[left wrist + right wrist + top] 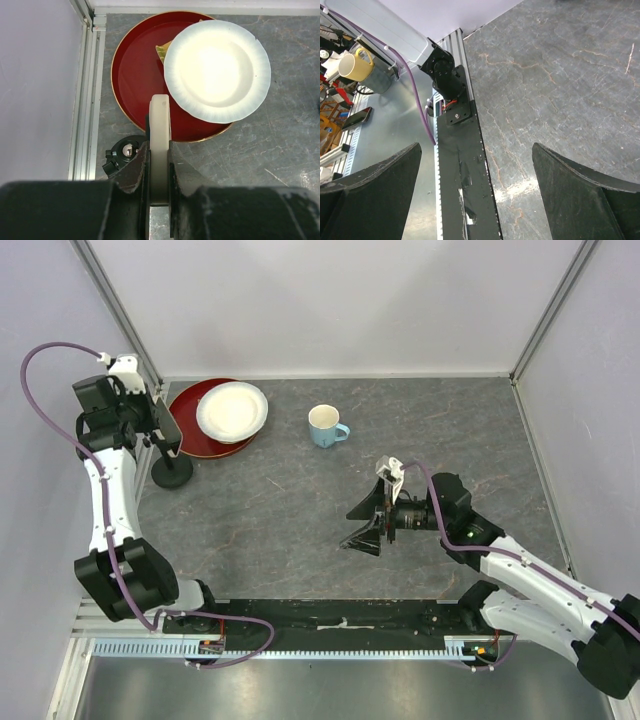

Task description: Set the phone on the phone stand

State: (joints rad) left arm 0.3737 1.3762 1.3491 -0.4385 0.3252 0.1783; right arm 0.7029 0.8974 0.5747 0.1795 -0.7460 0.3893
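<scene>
Far left at 10 o'clock, left tool (159,165): pressed together on the phone (160,120), 1 finger on each broad face.
Phone position: held on edge against the holder, already on the phone stand (172,476). From above it sits just to the 12 o'clock side of the stand's disc base.
Phone stand: at 8 o'clock of the phone's pale edge in the left wrist view, close beside it. The red plate (195,438) lies at the stand's 1 o'clock with the white plate (232,410) on top.
Right tool (476,165): spread wide and holding nothing, at about 5 o'clock from the cup (325,425).
Handling, my judgement: a stiff slab of moderate weight, with a glossy face likely to slide on the pads and glass that would not forgive a drop. The grip across the faces at 1 end leaves the far end free to rest in the holder. I would release slowly and only once it is steady.
Hard to read: I cannot tell how firmly the phone sits in the holder. The stand's cradle is a small dark blur partly cut off by a finger. The phone's near end is buried in the tool. A yellow scrap (163,50) under the white plate is unidentifiable.
</scene>
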